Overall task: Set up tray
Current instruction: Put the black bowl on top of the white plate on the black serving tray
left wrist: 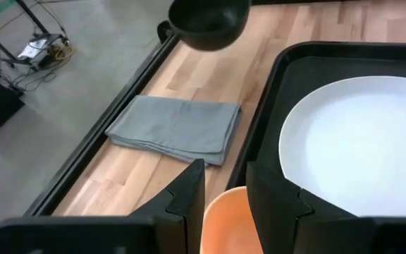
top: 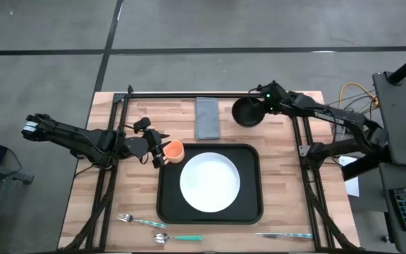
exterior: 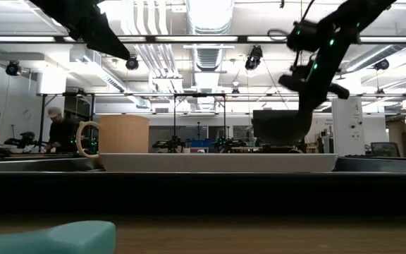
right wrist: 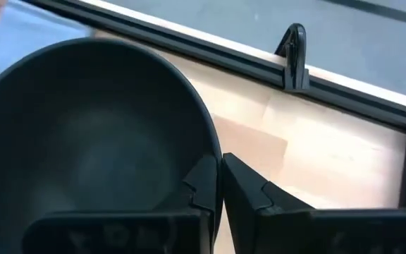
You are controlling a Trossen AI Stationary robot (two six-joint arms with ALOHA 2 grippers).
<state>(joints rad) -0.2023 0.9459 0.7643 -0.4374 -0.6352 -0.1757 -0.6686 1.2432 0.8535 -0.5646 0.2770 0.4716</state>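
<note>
An overhead view shows a wooden desk point(top: 90, 204) with a large black tray point(top: 249, 212) in the lower middle of the frame. The tray is rectangular with rounded corners, its long axis running across the frame; its sides run square to the desk edges. A round white plate point(top: 210, 182) lies flat inside it, with bare tray at both sides.

The left gripper point(top: 162, 152) reaches in from the left of the frame and sits at the tray's upper left corner. Its fingers point(left wrist: 189, 194) are part open above an orange cup point(top: 174, 149), which is right at that corner of the tray; whether the cup stands inside the rim cannot be told.

The right gripper point(top: 258, 107) comes in from the right of the frame and is above the tray's upper right corner, apart from it. Its fingers point(right wrist: 249, 190) are closed together on the rim of a black bowl point(top: 245, 113). In the table-height view the bowl hangs in the air.

A folded grey napkin point(top: 207, 118) lies on the desk above the tray, between cup and bowl, its long side running up the frame. A fork point(top: 138, 221), a spoon point(top: 178, 238) and a knife point(top: 284, 235) lie along the bottom edge of the desk, below the tray.
</note>
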